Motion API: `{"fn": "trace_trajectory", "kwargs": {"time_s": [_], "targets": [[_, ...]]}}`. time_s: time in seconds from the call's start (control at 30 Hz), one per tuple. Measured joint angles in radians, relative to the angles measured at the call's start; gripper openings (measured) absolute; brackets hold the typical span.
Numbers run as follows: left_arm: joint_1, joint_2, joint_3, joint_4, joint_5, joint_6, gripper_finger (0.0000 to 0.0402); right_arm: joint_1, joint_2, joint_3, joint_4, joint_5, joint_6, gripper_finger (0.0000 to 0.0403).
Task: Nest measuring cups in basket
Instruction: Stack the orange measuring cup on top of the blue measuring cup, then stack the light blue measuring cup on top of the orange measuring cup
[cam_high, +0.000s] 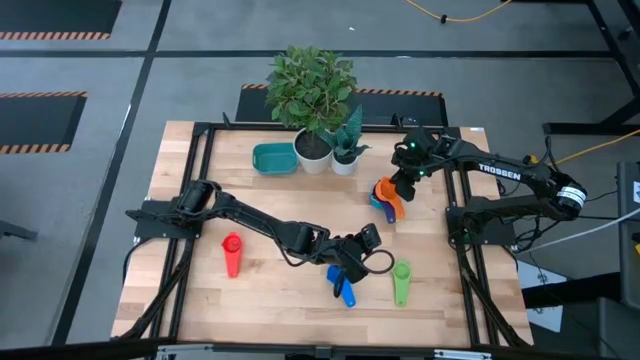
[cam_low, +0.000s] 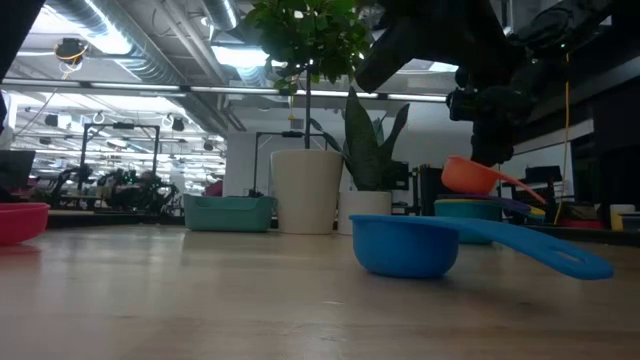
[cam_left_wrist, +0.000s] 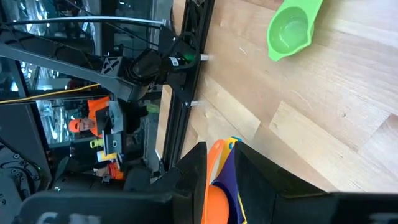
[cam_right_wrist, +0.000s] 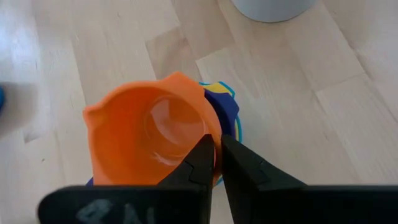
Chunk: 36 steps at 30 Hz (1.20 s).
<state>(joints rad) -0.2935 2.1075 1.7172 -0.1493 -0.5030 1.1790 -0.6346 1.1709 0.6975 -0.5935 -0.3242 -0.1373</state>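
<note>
Blue cup (cam_low: 405, 245) sits upright on the table (cam_high: 260, 300) in the foreground of the low view, round bowl, flat handle stretching away to one side, well below the left gripper (cam_left_wrist: 221, 149), whose fingers stand a narrow slit apart with nothing between them

Behind it rises a nested stack: orange cup (cam_right_wrist: 152, 134) on top, tilted, with a pouring lip, over dark blue cup (cam_right_wrist: 225, 107), yellow cup (cam_right_wrist: 217, 87) and light blue cup (cam_low: 468, 208), only the edges of those three showing. Right gripper (cam_right_wrist: 217, 155) grips the orange cup's rim

Green cup (cam_high: 401, 282) lies alone near the table's front, right of the blue cup, hollow up. Red cup (cam_high: 232, 255) lies well apart on the left side, handle toward the front

Basket (cam_high: 258, 152), teal with rounded corners, stands at the table's back edge, just beside two white pots (cam_high: 313, 155) of green plants, well apart from every cup

"TROSSEN" (cam_high: 498, 172) reads in white on the right arm
</note>
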Motion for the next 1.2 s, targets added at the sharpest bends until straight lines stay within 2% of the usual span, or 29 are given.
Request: {"fn": "trace_trajectory", "kwargs": {"time_s": [0.33, 0.6, 0.73, 0.87, 1.07, 1.2], "targets": [[0.0, 0.0, 0.0, 0.0, 0.0, -0.002, 0.0075, 0.0, 0.0, 0.0, 0.007, 0.0, 0.028, 0.0043], [0.0, 0.0, 0.0, 0.0, 0.0, -0.002, 0.0075, 0.0, 0.0, -0.001, 0.01, 0.0, 0.028, 0.0119], [0.001, 0.0, 0.0, 0.0, 0.0, -0.057, 0.0075, 0.0, 0.0, -0.001, 0.017, 0.0, 0.026, 0.0134], [0.014, 0.0, 0.0, 0.0, -0.009, -0.217, 0.0075, 0.0, 0.0, -0.001, 0.02, 0.0, 0.026, 0.0135], [0.048, 0.0, 0.001, -0.017, -0.011, -0.631, 0.0075, 0.0, 0.0, -0.001, 0.02, 0.0, 0.028, 0.0135], [0.067, 0.0, 0.001, -0.121, -0.001, -0.859, 0.0075, 0.0, 0.0, -0.001, 0.02, 0.0, 0.029, 0.0135]]}}
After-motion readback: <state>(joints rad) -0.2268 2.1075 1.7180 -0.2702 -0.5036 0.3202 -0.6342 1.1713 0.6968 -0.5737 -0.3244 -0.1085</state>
